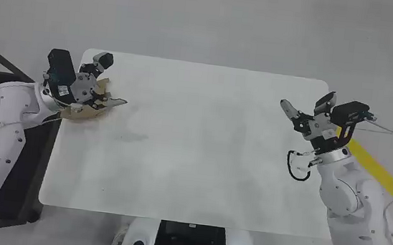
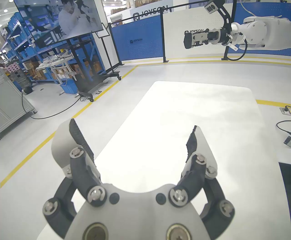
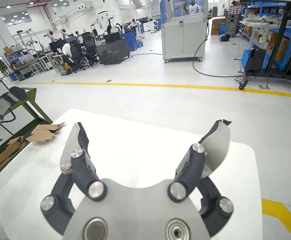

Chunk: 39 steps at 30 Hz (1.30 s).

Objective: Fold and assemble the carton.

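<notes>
A flat, unfolded brown carton [image 1: 84, 113] lies at the far left corner of the white table [image 1: 200, 152]. My left gripper [image 1: 111, 80] hovers well above and beside it, open and empty. In the left wrist view the left gripper [image 2: 134, 127] has its fingers spread wide over bare table. My right gripper [image 1: 304, 105] is at the table's right edge, open and holding nothing. In the right wrist view the right gripper [image 3: 151, 123] points across the table's far edge, with the carton [image 3: 45, 133] off to the left.
A green-framed rack [image 3: 34, 106] holding more flat cardboard pieces [image 3: 12, 145] stands just past the table's left edge. The other arm's gripper [image 2: 197, 39] hangs far off in the left wrist view. Yellow floor tape [image 1: 376, 166] runs to the right.
</notes>
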Each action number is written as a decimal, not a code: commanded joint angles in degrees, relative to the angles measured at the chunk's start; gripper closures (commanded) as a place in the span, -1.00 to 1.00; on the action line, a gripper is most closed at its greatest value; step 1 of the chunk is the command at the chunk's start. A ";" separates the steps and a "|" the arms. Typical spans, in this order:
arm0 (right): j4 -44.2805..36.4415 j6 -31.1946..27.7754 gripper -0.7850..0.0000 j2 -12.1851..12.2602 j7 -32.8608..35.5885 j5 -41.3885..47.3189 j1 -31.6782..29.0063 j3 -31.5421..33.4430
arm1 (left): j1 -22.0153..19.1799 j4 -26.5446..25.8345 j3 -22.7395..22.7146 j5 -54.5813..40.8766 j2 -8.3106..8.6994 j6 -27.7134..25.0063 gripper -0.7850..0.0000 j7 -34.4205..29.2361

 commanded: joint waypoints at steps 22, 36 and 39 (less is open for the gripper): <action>0.00 0.00 -1.00 0.00 0.00 0.00 0.00 0.00 | -2.07 18.28 -3.44 -67.07 2.79 3.97 -1.00 -51.99; 0.00 0.00 -1.00 0.00 0.00 0.00 0.00 0.00 | -1.48 21.32 -6.41 -79.57 4.13 7.16 -1.00 -64.72; 0.00 0.00 -1.00 0.00 0.00 0.00 0.00 0.00 | -1.48 21.32 -6.41 -79.57 4.13 7.16 -1.00 -64.72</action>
